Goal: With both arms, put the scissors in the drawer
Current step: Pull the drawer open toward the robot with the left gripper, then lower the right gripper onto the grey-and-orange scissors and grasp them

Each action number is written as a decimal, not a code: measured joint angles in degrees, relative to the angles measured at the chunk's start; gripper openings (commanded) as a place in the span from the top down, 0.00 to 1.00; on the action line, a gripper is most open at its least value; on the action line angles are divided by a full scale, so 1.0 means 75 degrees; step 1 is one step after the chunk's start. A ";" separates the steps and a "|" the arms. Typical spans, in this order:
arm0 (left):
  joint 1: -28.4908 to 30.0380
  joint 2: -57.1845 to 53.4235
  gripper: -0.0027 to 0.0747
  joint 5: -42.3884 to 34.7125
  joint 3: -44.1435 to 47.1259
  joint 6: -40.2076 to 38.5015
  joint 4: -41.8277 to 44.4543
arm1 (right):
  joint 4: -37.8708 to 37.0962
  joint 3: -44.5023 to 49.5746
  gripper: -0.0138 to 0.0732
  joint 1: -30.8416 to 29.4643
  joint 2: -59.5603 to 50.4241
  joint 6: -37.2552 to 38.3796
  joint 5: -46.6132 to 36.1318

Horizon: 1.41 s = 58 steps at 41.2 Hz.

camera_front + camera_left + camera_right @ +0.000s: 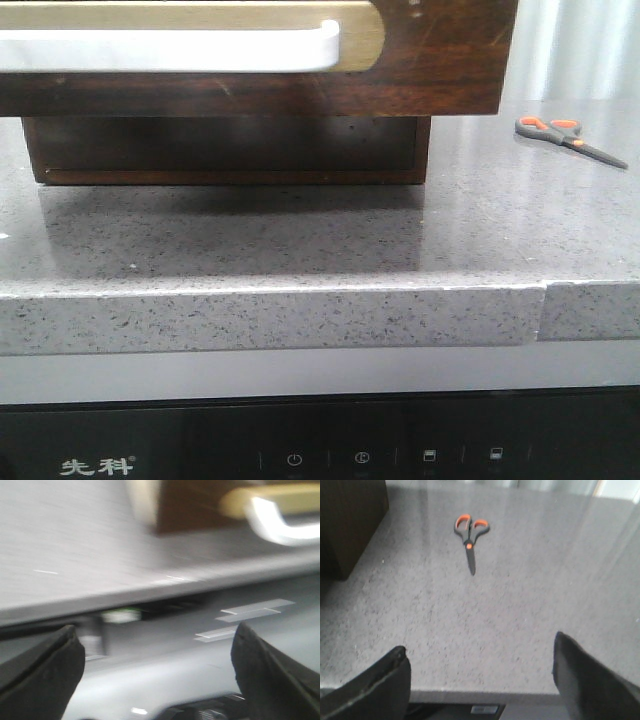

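The scissors point(568, 138) lie flat on the grey stone counter point(300, 240) at the far right, grey handles with orange lining. In the right wrist view the scissors point(470, 537) lie far ahead of my right gripper point(479, 644), blades pointing back toward it. That gripper is open and empty, hanging over the counter's front edge. The dark brown drawer point(440, 60) fills the top left, its long tan-rimmed slot handle point(200, 40) in view. My left gripper point(156, 630) is open and empty below the counter edge, with the drawer handle point(280, 515) ahead; this view is blurred. Neither gripper shows in the front view.
A dark wooden cabinet body point(230, 150) stands on the counter under the drawer front. The same cabinet's side point(345, 520) borders the stretch of counter leading to the scissors. A black appliance panel point(320, 450) sits below the counter's front edge.
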 measured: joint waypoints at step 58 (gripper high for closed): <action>-0.3193 -0.0013 0.47 -0.2270 -0.0255 -0.0193 0.0640 | 0.2240 -0.7795 0.28 -0.1249 1.0688 -0.2470 0.2411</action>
